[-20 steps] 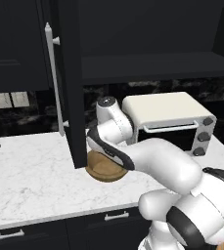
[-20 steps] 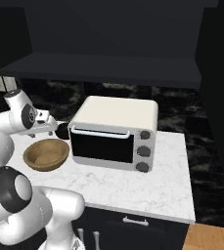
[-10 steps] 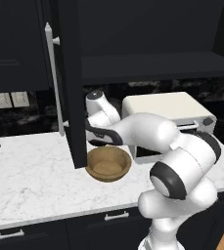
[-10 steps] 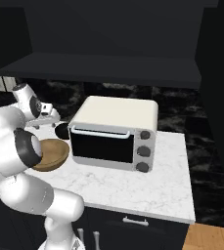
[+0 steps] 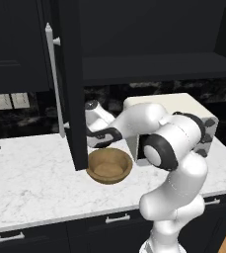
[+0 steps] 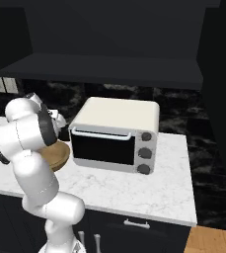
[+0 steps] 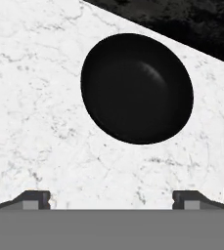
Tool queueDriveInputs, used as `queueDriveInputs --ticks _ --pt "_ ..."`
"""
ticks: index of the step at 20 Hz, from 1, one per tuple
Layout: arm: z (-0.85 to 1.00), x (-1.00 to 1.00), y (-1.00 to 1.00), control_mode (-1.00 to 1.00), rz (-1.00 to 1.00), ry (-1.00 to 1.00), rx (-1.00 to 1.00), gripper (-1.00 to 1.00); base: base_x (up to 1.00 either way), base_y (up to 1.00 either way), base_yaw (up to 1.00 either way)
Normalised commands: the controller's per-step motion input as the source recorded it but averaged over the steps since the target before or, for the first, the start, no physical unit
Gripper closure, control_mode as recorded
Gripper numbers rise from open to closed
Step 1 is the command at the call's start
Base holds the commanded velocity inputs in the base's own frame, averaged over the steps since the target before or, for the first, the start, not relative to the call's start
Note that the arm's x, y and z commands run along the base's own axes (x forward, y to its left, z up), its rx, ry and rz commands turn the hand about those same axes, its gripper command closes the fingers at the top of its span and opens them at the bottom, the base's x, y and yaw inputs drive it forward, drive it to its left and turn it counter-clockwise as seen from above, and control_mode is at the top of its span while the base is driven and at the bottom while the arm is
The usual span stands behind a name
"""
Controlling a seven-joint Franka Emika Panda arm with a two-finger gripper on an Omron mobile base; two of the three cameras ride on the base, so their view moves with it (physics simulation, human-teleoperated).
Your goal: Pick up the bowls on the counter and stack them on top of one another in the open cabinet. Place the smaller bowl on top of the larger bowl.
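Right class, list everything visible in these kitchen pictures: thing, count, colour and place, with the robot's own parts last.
Black bowl: one, glossy black, on the counter ahead of the pincer.
Wooden bowl: one, tan, on the counter beside the cabinet door.
Counter: one, white marble.
Cabinet: one, black, door open, silver handle.
Toaster oven: one, cream, on the counter.
Wall sockets: two, white, back wall.
Arm: one, white.
Pincer: one, dark tips apart, empty.

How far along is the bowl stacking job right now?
Nothing is stacked yet. The wooden bowl sits on the counter, and so does the black bowl. The gripper, jaws open and empty, hovers above the black bowl. Both bowls must still go into the cabinet.
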Motion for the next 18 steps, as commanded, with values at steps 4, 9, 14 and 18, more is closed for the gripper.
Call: queueDriveInputs --ticks 4,9,14,18 --pt "-0.40 0.32 0.00 -1.00 0.06 0.02 0.00 -1.00 0.00 0.00 0.00" --pt "-0.40 0.37 0.02 -1.00 0.06 0.00 -0.01 -1.00 0.00 0.00 0.00" --pt "-0.24 0.37 0.11 -1.00 0.03 0.00 -0.03 -1.00 0.00 0.00 0.00" --pt "-0.22 0.41 0.13 -1.00 0.01 0.00 -0.03 -1.00 0.00 0.00 0.00"
